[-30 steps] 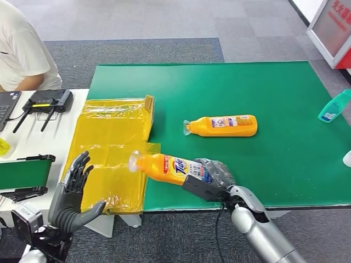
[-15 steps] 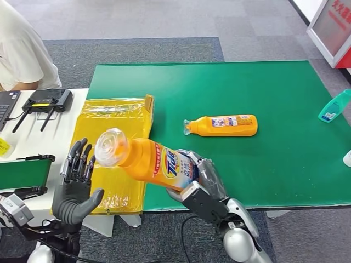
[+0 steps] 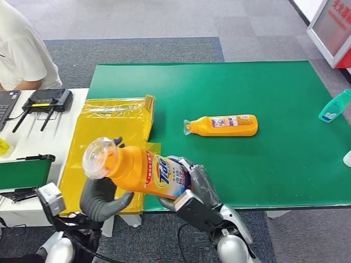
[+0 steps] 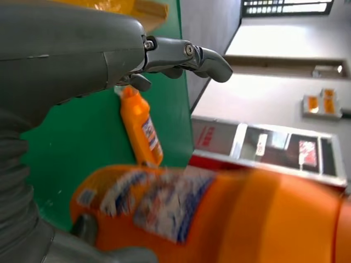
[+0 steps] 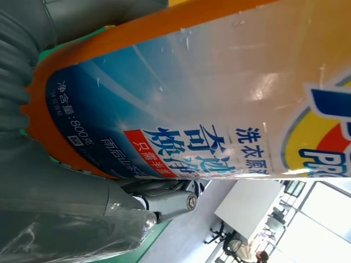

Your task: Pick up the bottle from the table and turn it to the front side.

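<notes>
An orange Tide bottle (image 3: 145,170) is held off the table, on its side, over the front edge, its clear cap pointing left toward me and its front label up. My right hand (image 3: 198,192) grips its base end; the right wrist view shows the label (image 5: 207,98) close against that hand (image 5: 62,192). My left hand (image 3: 99,198) is cupped under the bottle's neck end, one fingertip showing above it. In the left wrist view the fingers (image 4: 186,55) reach out straight above the bottle (image 4: 232,219). A second orange bottle (image 3: 221,125) lies on the green table (image 3: 248,82).
Flat cardboard wrapped in yellow tape covers the table's left end. A teal bottle (image 3: 334,106) and a white object (image 3: 347,159) lie at the right edge. A person (image 3: 21,49) sits at the white desk with a router (image 3: 47,99) and a laptop (image 3: 6,107).
My right hand has lifted the bottle higher and carried it left toward me. My left hand has come in from the left with spread fingers and now sits under the bottle's neck.
</notes>
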Available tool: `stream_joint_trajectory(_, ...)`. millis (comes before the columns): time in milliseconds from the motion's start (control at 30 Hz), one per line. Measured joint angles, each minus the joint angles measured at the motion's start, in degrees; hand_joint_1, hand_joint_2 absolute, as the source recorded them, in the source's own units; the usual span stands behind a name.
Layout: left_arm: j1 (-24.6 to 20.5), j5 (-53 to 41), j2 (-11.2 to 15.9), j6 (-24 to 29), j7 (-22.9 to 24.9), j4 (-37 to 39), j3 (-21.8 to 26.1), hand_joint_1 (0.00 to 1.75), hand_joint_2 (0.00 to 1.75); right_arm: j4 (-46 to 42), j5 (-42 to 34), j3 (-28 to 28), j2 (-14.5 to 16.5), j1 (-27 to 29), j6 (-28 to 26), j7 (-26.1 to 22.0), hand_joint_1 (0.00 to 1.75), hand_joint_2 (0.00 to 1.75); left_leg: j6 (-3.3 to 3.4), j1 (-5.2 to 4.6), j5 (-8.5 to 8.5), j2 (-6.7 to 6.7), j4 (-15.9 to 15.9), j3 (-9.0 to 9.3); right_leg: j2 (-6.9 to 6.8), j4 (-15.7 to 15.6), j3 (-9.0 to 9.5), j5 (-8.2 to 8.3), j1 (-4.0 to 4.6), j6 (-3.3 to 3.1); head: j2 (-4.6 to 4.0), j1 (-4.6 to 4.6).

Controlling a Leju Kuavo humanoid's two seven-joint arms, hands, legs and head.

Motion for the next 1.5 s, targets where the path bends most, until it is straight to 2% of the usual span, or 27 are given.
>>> stream_joint_trajectory(133, -1.5, -2.8, 2.0, 1.7, -0.6, 2.0, -6.7, 0.00, 1.75, 2.6, 0.6, 0.4, 0.0, -0.3, -0.9, 0.1, 1.75, 1.75, 0.00, 0.00, 0.00, 0.00, 0.0, -0.01, 0.00, 0.0, 0.00, 0.00, 0.00, 0.00, 0.00, -0.01)
stream_joint_trajectory(267, -2.3, -3.0, 3.3, 2.6, -0.7, 2.7, -10.2, 0.00, 1.75, 4.2, 0.4, 0.4, 0.0, -0.3, -1.2, -0.1, 1.75, 1.75, -0.01, 0.00, 0.01, 0.00, 0.0, -0.01, 0.00, 0.0, -0.01, 0.00, 0.01, -0.01, 0.00, -0.01)
stream_joint_trajectory(733, -2.8, -5.6, 5.0, 5.0, 0.3, 3.2, -12.6, 0.05, 1.75, 7.2, 0.5, 0.5, 0.0, 0.2, -1.2, -0.5, 1.75, 1.75, -0.01, 0.00, 0.00, 0.00, 0.0, -0.01, 0.00, 0.0, -0.02, -0.01, 0.01, -0.01, 0.00, -0.01)
stream_joint_trajectory(867, -2.9, -6.0, 5.1, 5.6, 0.0, 3.2, -12.6, 1.71, 1.75, 7.8, 0.5, 0.5, 0.0, 0.4, -1.2, -0.5, 1.75, 1.75, -0.01, 0.00, 0.01, 0.00, 0.0, -0.01, 0.00, 0.0, -0.02, -0.01, 0.02, -0.01, 0.00, 0.00)
stream_joint_trajectory(1267, -3.1, -11.5, 4.3, 8.9, 0.5, 2.8, -12.2, 1.75, 1.75, 6.7, -0.2, 0.4, 0.0, 2.6, -1.1, -0.8, 1.75, 1.75, 0.00, 0.00, 0.00, 0.00, 0.0, -0.01, 0.00, 0.0, -0.02, -0.01, 0.01, -0.01, 0.00, -0.01)
stream_joint_trajectory(1300, -3.1, -11.6, 4.2, 8.9, 0.5, 2.7, -12.2, 1.75, 1.75, 6.5, -0.2, 0.4, 0.0, 2.8, -1.1, -0.8, 1.67, 1.75, 0.00, 0.00, 0.00, 0.00, 0.0, -0.01, 0.00, 0.0, -0.02, -0.01, 0.01, -0.01, 0.00, -0.01)
stream_joint_trajectory(1333, -3.1, -11.6, 4.1, 8.9, 0.5, 2.7, -12.2, 1.75, 1.75, 6.2, -0.3, 0.4, 0.0, 2.9, -1.1, -0.7, 1.49, 1.75, 0.00, 0.00, 0.00, 0.00, 0.0, -0.01, 0.00, 0.0, -0.02, -0.01, 0.01, -0.01, 0.00, -0.01)
stream_joint_trajectory(1400, -3.0, -11.8, 4.0, 8.9, 0.5, 2.6, -12.2, 1.75, 1.75, 5.8, -0.4, 0.3, 0.0, 3.1, -1.0, -0.5, 0.62, 1.75, -0.01, 0.00, 0.00, 0.00, 0.0, -0.01, 0.00, 0.0, -0.01, -0.01, 0.01, -0.01, 0.00, 0.00)
stream_joint_trajectory(1433, -3.0, -11.8, 3.9, 8.9, 0.5, 2.6, -12.2, 1.75, 1.75, 5.6, -0.5, 0.1, 0.0, 3.2, -0.9, -0.4, 0.25, 1.75, -0.01, 0.00, 0.00, 0.00, 0.0, -0.01, 0.00, 0.0, -0.01, 0.00, 0.02, -0.01, 0.00, -0.01)
stream_joint_trajectory(1467, -3.0, -11.9, 3.9, 8.9, 0.5, 2.5, -12.2, 1.75, 1.75, 5.4, -0.5, 0.0, 0.0, 3.2, -0.8, -0.2, 0.00, 1.75, -0.01, 0.00, 0.00, 0.00, 0.0, -0.01, 0.00, 0.0, -0.01, 0.00, 0.02, -0.01, 0.00, -0.01)
stream_joint_trajectory(1500, -3.0, -11.9, 3.9, 8.9, 0.6, 2.4, -12.2, 1.75, 1.75, 5.2, -0.7, -0.1, 0.0, 3.3, -0.6, -0.1, 0.00, 1.75, -0.01, 0.00, 0.00, 0.00, 0.0, -0.01, 0.00, 0.0, -0.01, 0.00, 0.02, -0.01, 0.00, -0.01)
